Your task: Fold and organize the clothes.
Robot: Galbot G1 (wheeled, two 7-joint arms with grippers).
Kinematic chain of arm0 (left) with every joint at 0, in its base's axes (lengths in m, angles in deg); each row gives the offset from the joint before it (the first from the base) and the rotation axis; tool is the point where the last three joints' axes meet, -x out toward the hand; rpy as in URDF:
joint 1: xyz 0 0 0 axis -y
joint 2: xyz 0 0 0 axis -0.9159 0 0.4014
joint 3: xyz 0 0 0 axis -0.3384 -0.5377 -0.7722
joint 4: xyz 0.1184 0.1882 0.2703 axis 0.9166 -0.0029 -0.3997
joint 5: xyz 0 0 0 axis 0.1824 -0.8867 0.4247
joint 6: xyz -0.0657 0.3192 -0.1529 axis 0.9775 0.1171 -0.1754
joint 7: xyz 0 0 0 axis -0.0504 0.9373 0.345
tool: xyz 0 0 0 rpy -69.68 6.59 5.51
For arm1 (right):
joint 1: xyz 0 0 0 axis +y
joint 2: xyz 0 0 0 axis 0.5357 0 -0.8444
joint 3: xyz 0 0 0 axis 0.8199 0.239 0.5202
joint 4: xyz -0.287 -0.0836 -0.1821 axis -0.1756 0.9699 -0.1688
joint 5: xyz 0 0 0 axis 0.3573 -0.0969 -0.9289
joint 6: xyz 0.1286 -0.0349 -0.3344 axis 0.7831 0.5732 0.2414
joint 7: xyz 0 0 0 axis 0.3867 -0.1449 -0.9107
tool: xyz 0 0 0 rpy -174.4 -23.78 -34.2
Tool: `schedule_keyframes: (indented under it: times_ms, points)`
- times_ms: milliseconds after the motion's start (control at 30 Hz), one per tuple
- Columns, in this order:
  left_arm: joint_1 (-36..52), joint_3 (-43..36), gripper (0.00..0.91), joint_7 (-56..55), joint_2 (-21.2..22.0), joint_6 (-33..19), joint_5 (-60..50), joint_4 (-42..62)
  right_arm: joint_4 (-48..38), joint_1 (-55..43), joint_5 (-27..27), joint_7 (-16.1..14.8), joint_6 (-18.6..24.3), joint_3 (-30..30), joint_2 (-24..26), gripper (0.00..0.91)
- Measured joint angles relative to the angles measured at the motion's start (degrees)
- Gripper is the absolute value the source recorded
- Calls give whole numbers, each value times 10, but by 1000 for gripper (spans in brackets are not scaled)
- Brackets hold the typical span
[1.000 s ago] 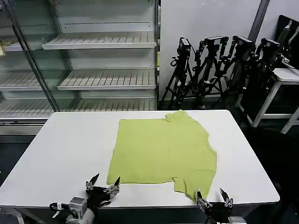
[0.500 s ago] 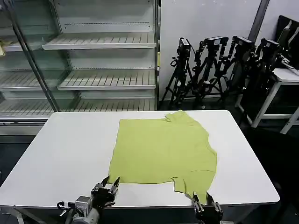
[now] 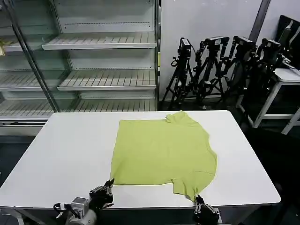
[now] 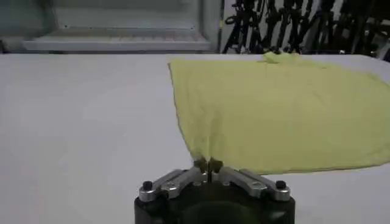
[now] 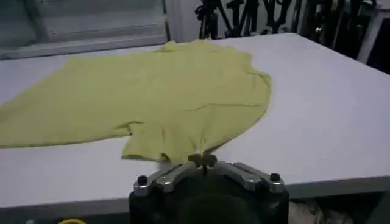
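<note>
The clothes are one lime T-shirt (image 3: 164, 150) lying flat on the white table (image 3: 65, 154), spread out with a sleeve near the front right. At the shirt's near left corner my left gripper (image 3: 110, 183) is shut on the hem; the left wrist view shows the fabric (image 4: 280, 109) pinched between the fingertips of that gripper (image 4: 208, 164). My right gripper (image 3: 198, 200) is shut on the sleeve's near edge at the table's front. In the right wrist view the shirt (image 5: 158, 97) rises into the closed tips of the right gripper (image 5: 205, 161).
Empty white shelves (image 3: 101, 42) stand behind the table on the left. Several black camera tripods (image 3: 220, 65) cluster at the back right, beside another white table (image 3: 286, 77). Bare tabletop lies to the left of the shirt.
Both grippers, open a second ago just short of the shirt, moved in and closed on its near edge. The front hem has pulled slightly toward them.
</note>
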Motion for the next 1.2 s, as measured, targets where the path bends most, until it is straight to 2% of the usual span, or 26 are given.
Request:
schedule_keyframes:
  times_ms: [467,800,1200]
  points:
    - [-18,23,30,-5,0,-21,1,-57,28,-56,32,-7,4,-38,13,0]
    - [17,18,30,0,-25,-51,32,-34,-19,-161,66,2,-14,-38,33,0]
    - [90,-7,30,-12,-55,-61,65,30,-116,-297,98,2,-38,-15,49,0]
